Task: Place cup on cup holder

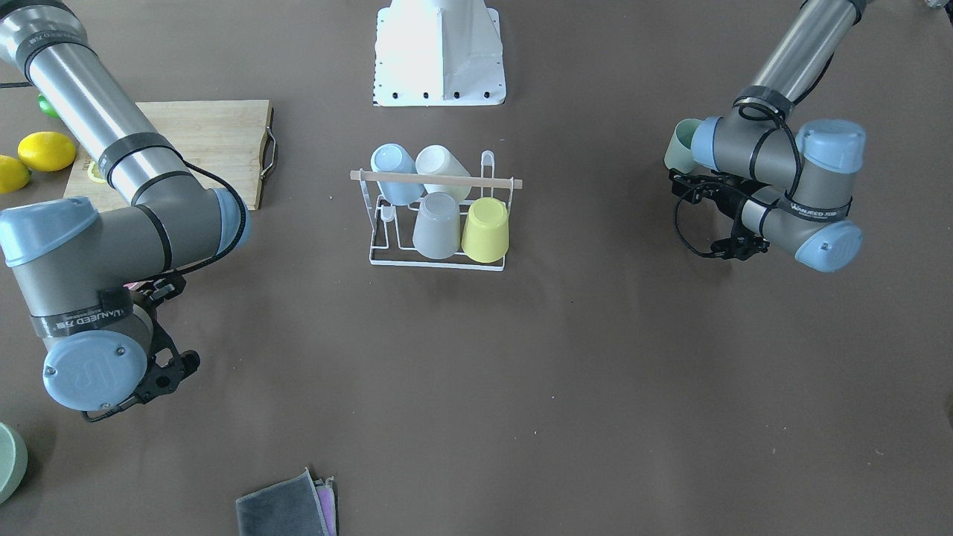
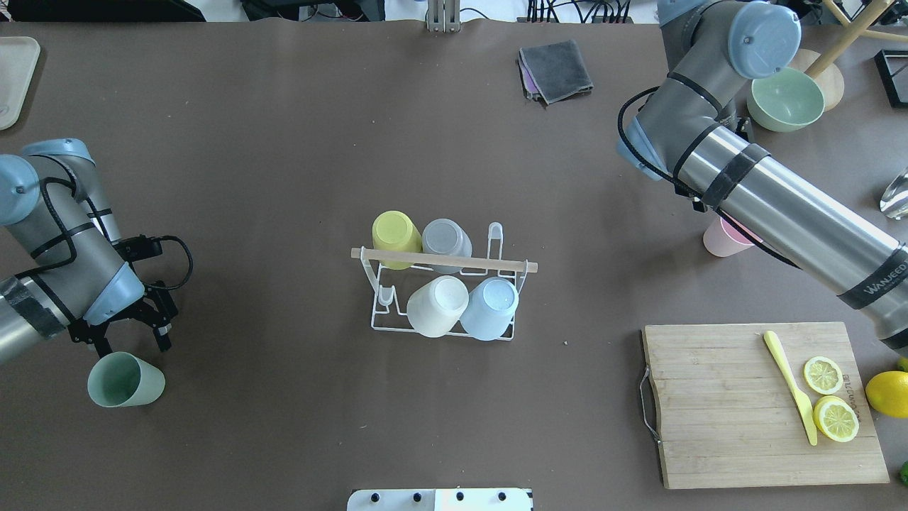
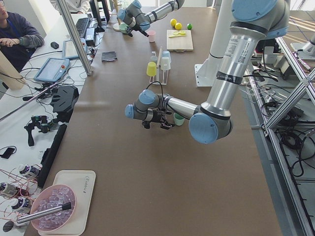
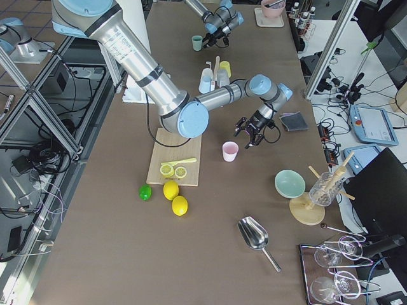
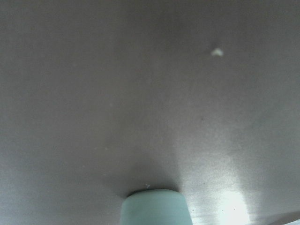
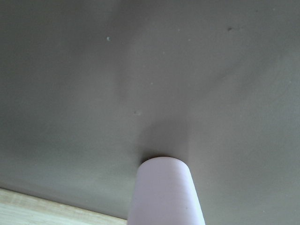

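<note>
Brown worktop (image 2: 284,142), cluttered side benches (image 3: 29,128); left gripper (image 2: 131,346) spread wide, empty, by green cup (image 2: 126,380); right gripper (image 4: 253,136): spread wide, empty.

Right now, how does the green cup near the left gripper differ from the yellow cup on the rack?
The green cup stands on the table, mouth up; the yellow cup sits mouth down on the cup holder, tilted. The green cup is apart from the other cups; the yellow cup sits right beside a grey cup. Both are plain, tapered, handle-less cups of like size.
</note>
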You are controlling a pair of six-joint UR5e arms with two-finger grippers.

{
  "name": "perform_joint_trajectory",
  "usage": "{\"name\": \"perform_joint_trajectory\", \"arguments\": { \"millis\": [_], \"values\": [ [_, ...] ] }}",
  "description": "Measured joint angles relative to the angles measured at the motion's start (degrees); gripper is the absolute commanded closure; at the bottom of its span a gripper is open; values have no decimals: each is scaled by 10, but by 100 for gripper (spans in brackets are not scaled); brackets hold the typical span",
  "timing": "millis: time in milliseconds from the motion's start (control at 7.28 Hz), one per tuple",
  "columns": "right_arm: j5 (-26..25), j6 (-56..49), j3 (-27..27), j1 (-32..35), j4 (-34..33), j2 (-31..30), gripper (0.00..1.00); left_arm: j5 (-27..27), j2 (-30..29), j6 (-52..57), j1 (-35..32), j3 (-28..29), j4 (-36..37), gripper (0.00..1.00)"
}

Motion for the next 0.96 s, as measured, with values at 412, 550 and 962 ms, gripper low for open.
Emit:
{"name": "perform_joint_trajectory", "arguments": {
  "millis": [412, 550, 962],
  "values": [
    [-15, -41, -26, -2, 16, 2, 5, -1, 3, 1, 5, -1, 0, 3],
    [-13, -51, -31, -2, 28, 3, 5, 0, 4, 2, 6, -1, 0, 4],
    [-11, -75, -62, -9, 57, 4, 6, -1, 5, 4, 13, -1, 0, 4]
  ]
}}
